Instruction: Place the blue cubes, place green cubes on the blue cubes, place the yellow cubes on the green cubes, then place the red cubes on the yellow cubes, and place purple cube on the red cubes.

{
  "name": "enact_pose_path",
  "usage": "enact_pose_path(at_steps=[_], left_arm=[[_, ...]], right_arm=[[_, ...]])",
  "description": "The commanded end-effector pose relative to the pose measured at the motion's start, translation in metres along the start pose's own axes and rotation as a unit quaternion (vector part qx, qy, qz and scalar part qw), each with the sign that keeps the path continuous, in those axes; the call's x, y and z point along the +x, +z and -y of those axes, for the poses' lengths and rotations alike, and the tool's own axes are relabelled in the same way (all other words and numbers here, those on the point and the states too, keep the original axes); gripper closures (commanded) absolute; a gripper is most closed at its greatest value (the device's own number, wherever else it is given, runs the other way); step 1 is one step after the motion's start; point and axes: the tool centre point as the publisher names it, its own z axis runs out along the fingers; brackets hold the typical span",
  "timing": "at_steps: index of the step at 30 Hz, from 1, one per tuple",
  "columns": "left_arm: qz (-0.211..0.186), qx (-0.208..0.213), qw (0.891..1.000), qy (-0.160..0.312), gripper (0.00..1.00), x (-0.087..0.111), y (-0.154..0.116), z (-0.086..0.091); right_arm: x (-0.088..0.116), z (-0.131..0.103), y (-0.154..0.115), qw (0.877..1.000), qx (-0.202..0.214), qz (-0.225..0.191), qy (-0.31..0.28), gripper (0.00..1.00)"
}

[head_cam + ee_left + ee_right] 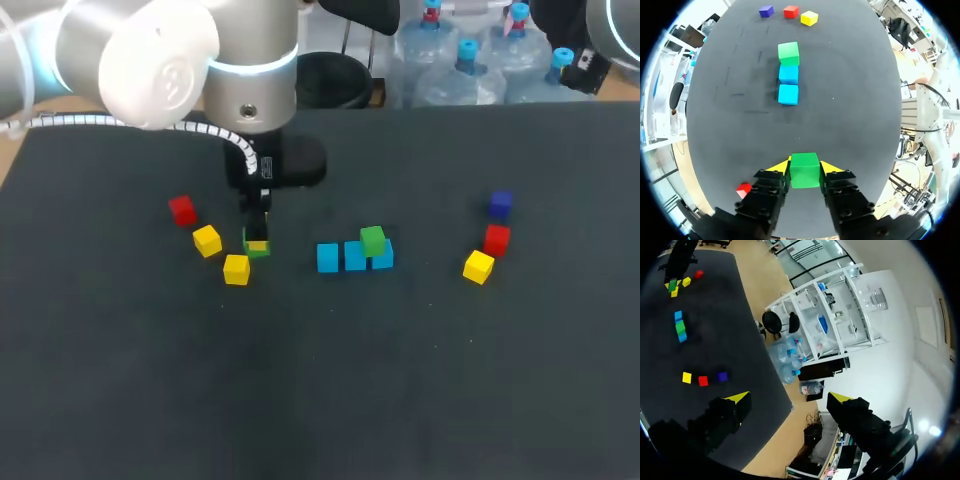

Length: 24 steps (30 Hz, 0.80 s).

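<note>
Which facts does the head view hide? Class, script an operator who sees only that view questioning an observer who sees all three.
Operator: Are the left fingers closed on the green cube?
Observer: Yes, the left wrist view shows both yellow tips against its two sides.
Operator: Where are the right fingers?
Observer: Out of your view; the right wrist view shows them wide apart, holding nothing.
</note>
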Motion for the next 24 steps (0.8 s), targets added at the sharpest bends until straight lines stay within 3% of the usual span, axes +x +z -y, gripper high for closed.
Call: enact_pose_path(at_steps=[1, 7, 8, 10, 12, 16, 17, 19, 21, 23, 24], left_arm=[[-0.002, 0.002, 1.000, 0.002, 1.00, 0.001, 0.000, 0.000], [0.009, 0.002, 1.000, 0.002, 1.00, -0.004, 0.000, 0.002], [0.011, 0.004, 1.000, 0.001, 1.00, -0.004, 0.001, 0.002], [0.012, 0.009, 1.000, -0.003, 1.00, -0.002, 0.004, 0.003], [0.011, 0.014, 1.000, -0.004, 1.00, 0.000, 0.006, 0.004], [0.008, 0.018, 1.000, -0.004, 1.00, 0.000, 0.008, 0.003], [0.007, 0.018, 1.000, -0.003, 1.00, -0.001, 0.008, 0.003], [0.007, 0.019, 1.000, -0.003, 1.00, -0.002, 0.009, 0.002], [0.005, 0.019, 1.000, -0.002, 1.00, -0.003, 0.009, 0.001], [0.005, 0.019, 1.000, -0.003, 1.00, -0.005, 0.009, 0.000], [0.004, 0.019, 1.000, -0.002, 1.00, -0.006, 0.009, 0.000]], right_arm=[[-0.003, 0.000, 0.001, 1.000, 0.000, -0.008, 0.001, 0.00], [-0.003, 0.000, 0.001, 1.000, 0.000, -0.008, 0.001, 0.00], [-0.001, 0.002, 0.003, 0.999, -0.017, 0.012, 0.044, 0.00], [0.006, 0.003, 0.012, 0.991, -0.011, 0.058, 0.122, 0.00], [0.013, -0.003, 0.022, 0.976, -0.017, 0.073, 0.207, 0.00], [0.011, -0.023, 0.026, 0.935, -0.031, 0.140, 0.323, 0.00], [0.007, -0.026, 0.023, 0.916, -0.047, 0.163, 0.362, 0.00], [0.004, -0.031, 0.024, 0.892, -0.042, 0.181, 0.412, 0.00], [0.002, -0.033, 0.025, 0.858, -0.045, 0.203, 0.469, 0.00], [0.002, -0.034, 0.029, 0.837, -0.014, 0.223, 0.500, 0.00], [0.003, -0.033, 0.031, 0.819, -0.001, 0.234, 0.524, 0.00]])
